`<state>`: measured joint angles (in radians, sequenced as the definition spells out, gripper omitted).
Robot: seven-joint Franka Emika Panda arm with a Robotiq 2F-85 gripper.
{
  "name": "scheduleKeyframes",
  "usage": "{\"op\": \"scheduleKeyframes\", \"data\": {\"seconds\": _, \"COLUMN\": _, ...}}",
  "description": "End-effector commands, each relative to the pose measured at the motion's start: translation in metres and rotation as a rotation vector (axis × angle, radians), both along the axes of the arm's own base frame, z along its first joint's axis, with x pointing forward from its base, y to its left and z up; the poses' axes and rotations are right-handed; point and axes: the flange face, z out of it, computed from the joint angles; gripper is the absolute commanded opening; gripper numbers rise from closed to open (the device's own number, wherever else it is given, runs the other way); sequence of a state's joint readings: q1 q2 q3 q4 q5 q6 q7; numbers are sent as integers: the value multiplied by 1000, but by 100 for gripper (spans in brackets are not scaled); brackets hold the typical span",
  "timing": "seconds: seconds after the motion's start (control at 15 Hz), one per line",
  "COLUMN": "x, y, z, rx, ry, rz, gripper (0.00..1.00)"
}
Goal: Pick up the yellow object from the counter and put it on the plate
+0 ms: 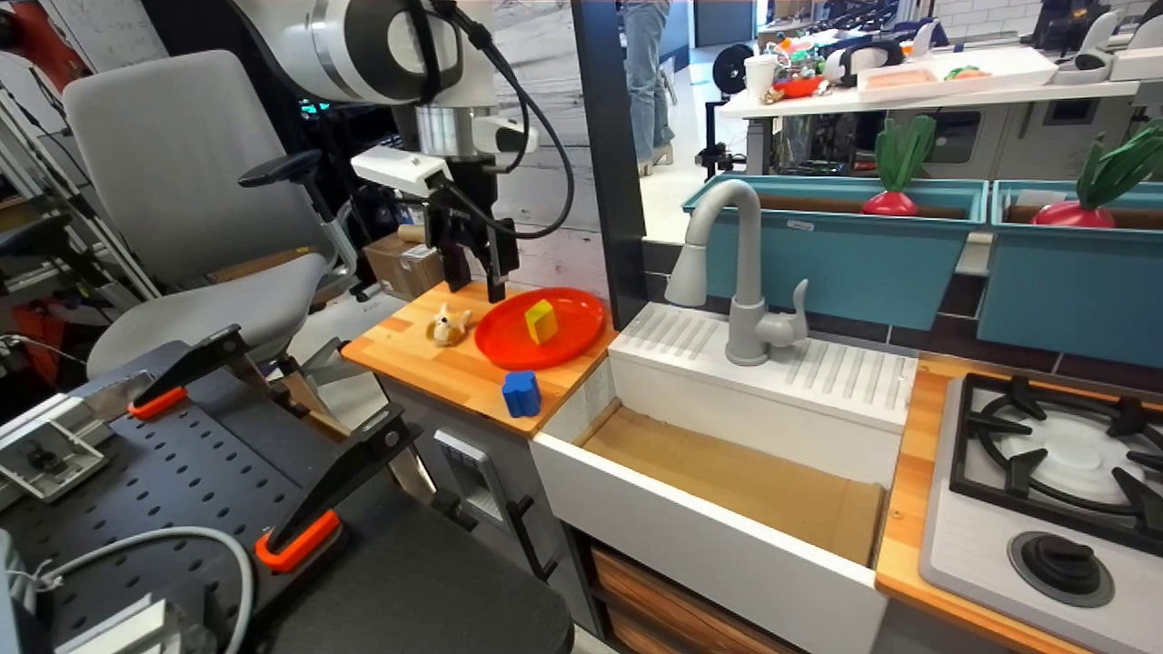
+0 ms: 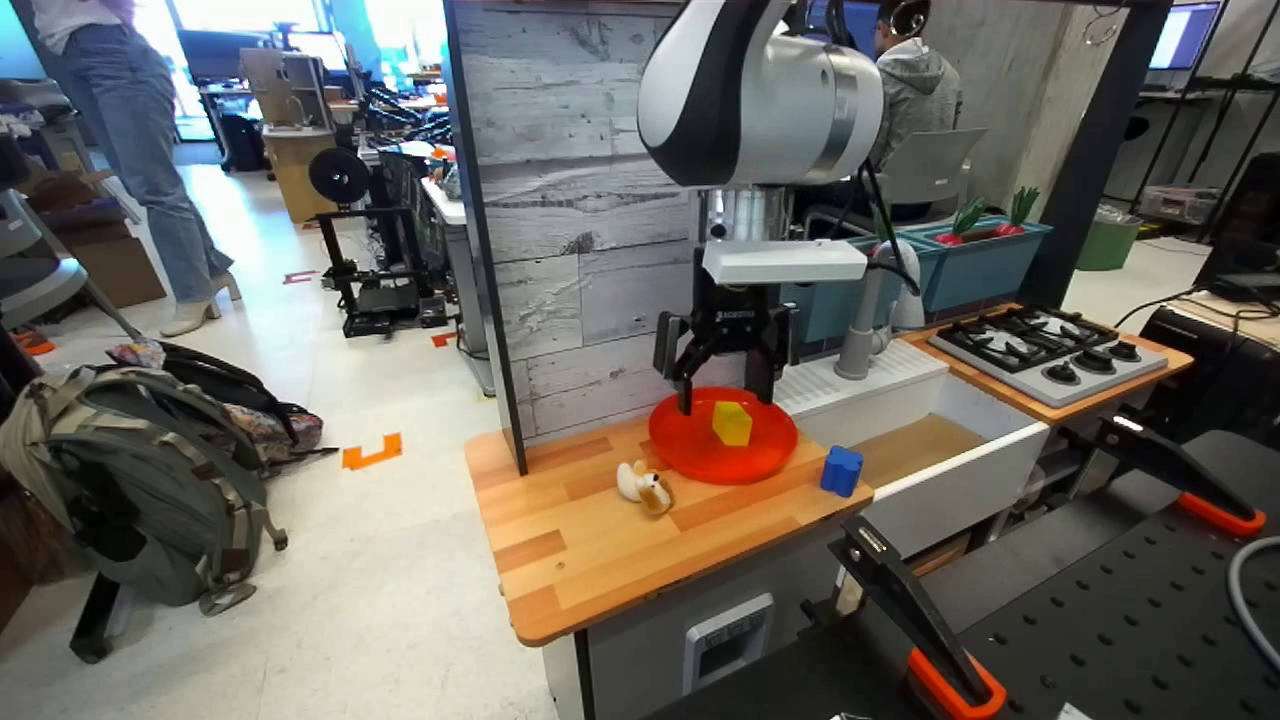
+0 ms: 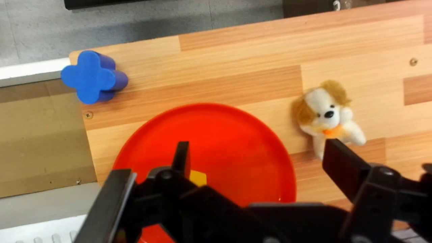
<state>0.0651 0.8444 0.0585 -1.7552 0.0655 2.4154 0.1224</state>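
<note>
the wooden worktop (image 2: 600, 530) carries a red plate (image 2: 690, 455). the jaws hang over them, spread apart, empty. in an exterior view a toy dog (image 2: 645, 488) lies off the plate's eight o'clock. the yellow block (image 2: 732, 424) sits near the plate's middle, so placing looks done; best to lift straight towards twelve, jaws wide, before swinging away. small lettering (image 2: 737, 316) above the jaws seems to read "robotiq".
</note>
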Motion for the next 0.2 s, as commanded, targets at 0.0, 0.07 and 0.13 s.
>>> {"op": "scheduleKeyframes", "data": {"seconds": 0.0, "x": -3, "y": 4, "z": 4, "rx": -1, "ry": 3, "rz": 5, "gripper": 100}}
{"op": "scheduleKeyframes", "data": {"seconds": 0.07, "x": -3, "y": 5, "z": 5, "rx": -1, "ry": 2, "rz": 7, "gripper": 100}}
{"op": "scheduleKeyframes", "data": {"seconds": 0.13, "x": -2, "y": 4, "z": 3, "rx": -2, "ry": 2, "rz": 5, "gripper": 100}}
